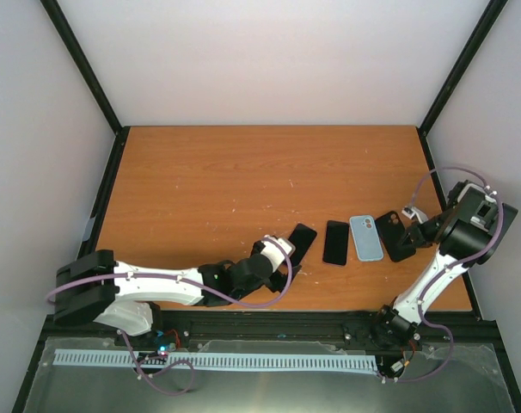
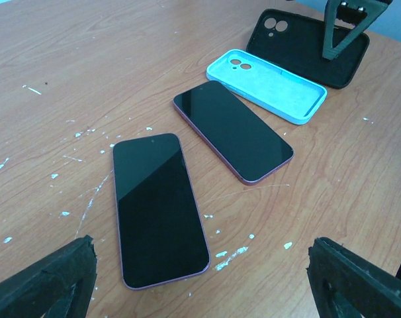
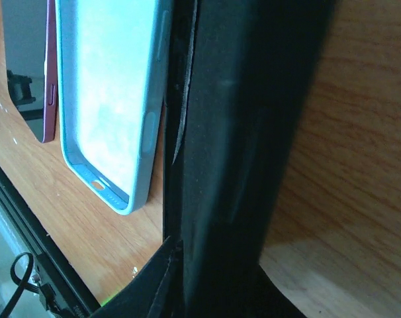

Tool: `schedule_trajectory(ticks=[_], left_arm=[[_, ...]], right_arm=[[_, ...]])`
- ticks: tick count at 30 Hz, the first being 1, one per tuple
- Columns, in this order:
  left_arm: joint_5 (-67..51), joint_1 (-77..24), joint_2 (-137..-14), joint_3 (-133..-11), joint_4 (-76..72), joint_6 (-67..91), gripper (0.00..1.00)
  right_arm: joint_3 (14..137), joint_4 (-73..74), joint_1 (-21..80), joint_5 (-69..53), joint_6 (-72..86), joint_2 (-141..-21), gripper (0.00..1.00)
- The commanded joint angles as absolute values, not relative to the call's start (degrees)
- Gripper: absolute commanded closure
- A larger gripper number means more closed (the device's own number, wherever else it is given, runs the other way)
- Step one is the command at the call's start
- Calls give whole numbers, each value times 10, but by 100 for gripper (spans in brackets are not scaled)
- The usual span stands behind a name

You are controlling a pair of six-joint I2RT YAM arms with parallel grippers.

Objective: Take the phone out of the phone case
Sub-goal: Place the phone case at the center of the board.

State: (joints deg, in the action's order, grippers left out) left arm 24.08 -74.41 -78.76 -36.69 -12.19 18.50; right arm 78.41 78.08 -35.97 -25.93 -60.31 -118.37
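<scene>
Left fingers hang spread above the left phone, the second phone bare beside it on the worktop. Further right, the blue case and black case lie empty. Right fingers sit at the black case's rim, pinching or not I cannot tell; extraction looks finished, so next they should lift clear.

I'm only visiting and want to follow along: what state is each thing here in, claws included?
Left phone: bare, lying flat, screen up and dark.
Right phone: bare, lying flat, screen up and dark.
Light blue case: empty, open side up.
Black case: empty, inside showing.
Left gripper: open, holding nothing.
Right gripper: fingertips close together at the black one's rim; grip unclear.
</scene>
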Motion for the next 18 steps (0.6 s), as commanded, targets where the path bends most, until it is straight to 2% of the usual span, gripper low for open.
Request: schedule_trajectory(ticks=[1, 6, 9, 18], left_arm=[[250, -743, -776, -377, -125, 187, 12], [259, -741, -764, -361, -123, 198, 11], [266, -735, -755, -351, -117, 209, 10], [262, -677, -739, -332, -73, 243, 7]], right_arm=[[783, 776, -361, -267, -577, -1190, 75], [792, 745, -378, -253, -550, -1161, 58], [790, 735, -387, -247, -544, -1140, 52], [738, 635, -400, -180, -507, -1042, 46]])
